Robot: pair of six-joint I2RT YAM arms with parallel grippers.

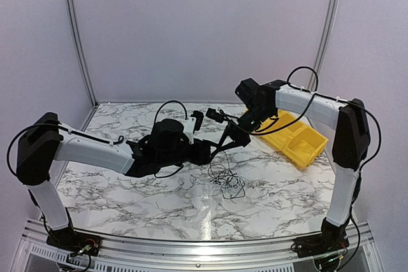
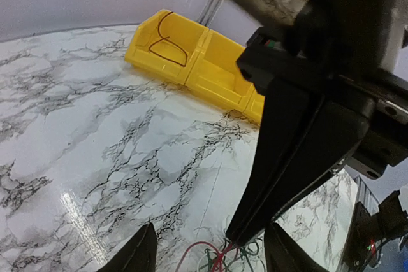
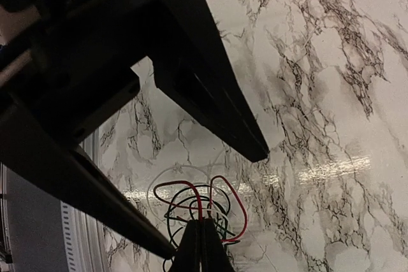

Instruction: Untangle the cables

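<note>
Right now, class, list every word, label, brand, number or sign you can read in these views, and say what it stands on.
None can be read. The yellow bins carry no label, the cables no tags, and the marble-patterned table shows only veining.

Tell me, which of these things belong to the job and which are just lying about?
Job: the cables, tangled; right hand, shut on them; left hand, open.
Lying about: yellow bins; marble table.
</note>
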